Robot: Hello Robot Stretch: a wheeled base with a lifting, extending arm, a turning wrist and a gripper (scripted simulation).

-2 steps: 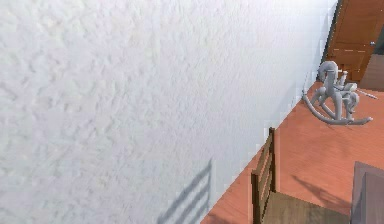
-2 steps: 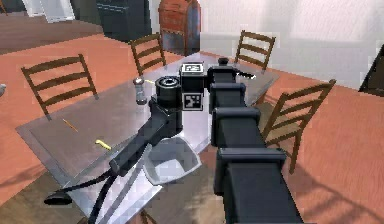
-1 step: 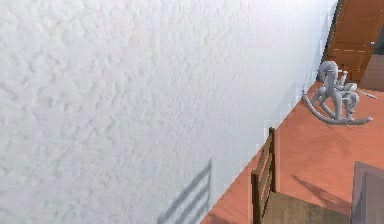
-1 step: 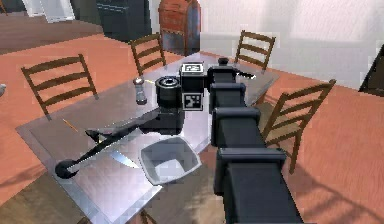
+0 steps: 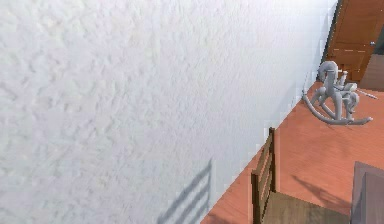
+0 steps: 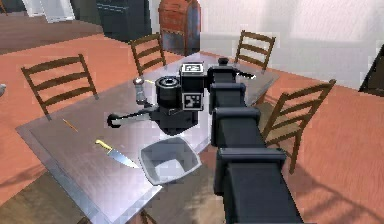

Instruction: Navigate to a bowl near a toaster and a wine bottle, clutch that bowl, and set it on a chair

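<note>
Left to right I see a knife lying on the grey table, the gripper farther out over the tabletop, its fingers' state beyond my telling, and the grey bowl sitting at the table's near edge, just left of the arm.

No text, number or brand can be read anywhere. The two small white squares at the far end of the dark square arm bar carry black marks, seemingly patterns rather than letters.
</note>
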